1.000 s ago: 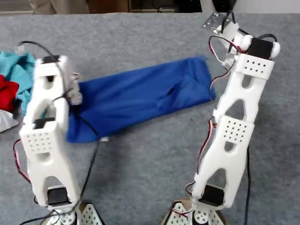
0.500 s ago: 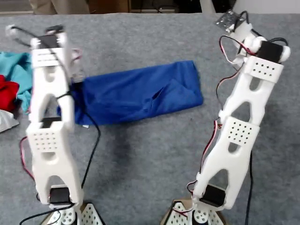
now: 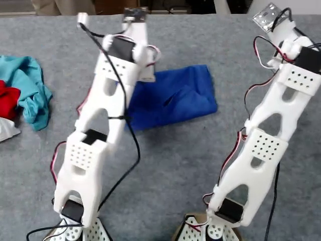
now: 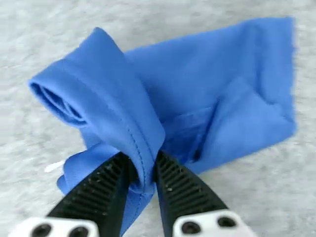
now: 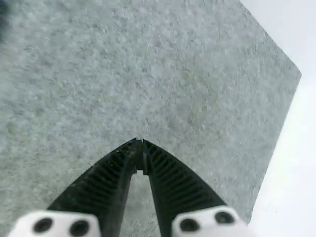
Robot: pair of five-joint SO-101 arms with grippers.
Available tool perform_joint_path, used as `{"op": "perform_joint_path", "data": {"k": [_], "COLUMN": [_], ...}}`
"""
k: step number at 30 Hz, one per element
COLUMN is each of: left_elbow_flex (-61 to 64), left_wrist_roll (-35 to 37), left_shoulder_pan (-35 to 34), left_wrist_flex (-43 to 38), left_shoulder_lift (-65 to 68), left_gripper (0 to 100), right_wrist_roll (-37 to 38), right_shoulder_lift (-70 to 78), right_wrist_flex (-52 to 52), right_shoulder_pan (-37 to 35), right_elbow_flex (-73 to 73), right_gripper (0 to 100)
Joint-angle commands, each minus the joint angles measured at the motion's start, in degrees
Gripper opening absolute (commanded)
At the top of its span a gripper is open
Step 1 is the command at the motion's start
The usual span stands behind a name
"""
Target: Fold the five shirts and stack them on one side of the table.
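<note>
A blue shirt (image 3: 178,98) lies partly folded in the middle of the grey table. My left gripper (image 4: 142,185) is shut on one end of the blue shirt (image 4: 217,108), holding a lifted fold of cloth over the rest of it. In the high view the left arm (image 3: 128,55) leans across the shirt's left part. My right gripper (image 5: 139,157) is shut with nothing in it, hanging over bare grey cloth near the table's far right edge (image 5: 276,123). The right arm (image 3: 291,70) stands to the right of the shirt, apart from it.
A heap of other shirts lies at the left edge: teal (image 3: 27,88), red (image 3: 9,98) and a white one (image 3: 6,129). Grey table surface (image 3: 175,160) stretches in front of the blue shirt between the two arm bases.
My left gripper has carried the shirt's left end up and to the right, doubling the shirt over so it looks shorter. The right arm has drawn back to the right.
</note>
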Motion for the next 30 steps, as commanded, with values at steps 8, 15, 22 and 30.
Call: {"op": "perform_joint_path", "data": {"k": [8,15,22,30], "left_elbow_flex": [0.44,1.05,0.62,0.53], "left_wrist_roll": [6.07,9.32,9.67,9.76], "left_shoulder_pan": [6.86,10.99,13.71,15.56], "left_wrist_flex": [-9.93,-16.88,-23.03,-27.25], "left_shoulder_lift": [-0.48,-0.48,3.12,6.37], "left_gripper": [2,2,2,2], "right_wrist_roll": [-0.26,-0.26,-0.26,1.14], "right_shoulder_lift": [-5.76,-6.81,-6.81,-6.73], "right_wrist_flex": [-4.13,-4.4,-4.75,-5.63], "right_shoulder_pan": [5.23,6.29,6.73,8.04], "right_elbow_flex": [-2.95,-2.86,-2.86,-2.42], "right_gripper": [0.9,1.2,1.2,1.2]}}
